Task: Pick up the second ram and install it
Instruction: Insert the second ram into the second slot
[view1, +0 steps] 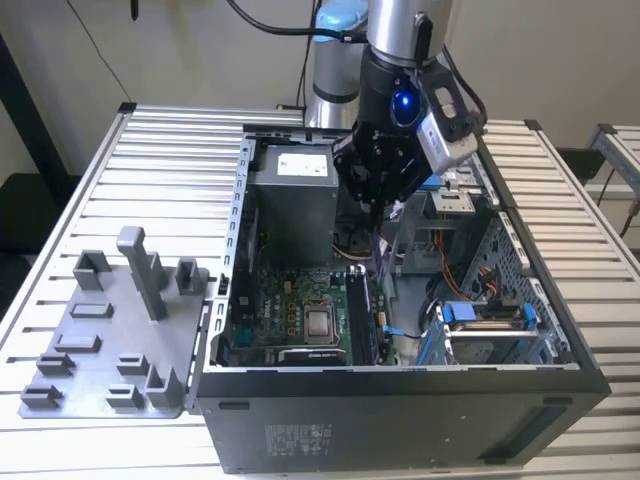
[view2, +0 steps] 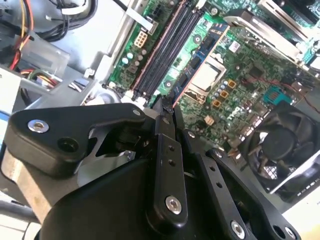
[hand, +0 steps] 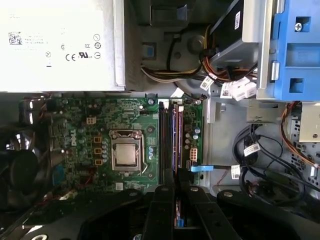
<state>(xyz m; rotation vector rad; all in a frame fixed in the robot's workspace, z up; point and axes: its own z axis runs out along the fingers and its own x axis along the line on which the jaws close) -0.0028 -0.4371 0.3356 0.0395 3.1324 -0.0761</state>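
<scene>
the hand (view1: 377, 200) hangs inside the open computer case (view1: 400, 400), above the memory slots (hand: 169, 140) of the motherboard (hand: 75, 125). its fingers (hand: 162, 210) are drawn close together on the second ram (hand: 178, 212), a thin dark strip seen edge-on between them in the first wrist view, lined up over the slots. the stick looks light and stiff but fragile, so it is best held by its long edges, away from chips and contacts. beyond the slots sit the processor socket (hand: 125, 155) and the power supply (view1: 295, 180). farther off, on the slatted surface (view1: 150, 170), stands the grey tray (view1: 110, 340) with its upright posts.
</scene>
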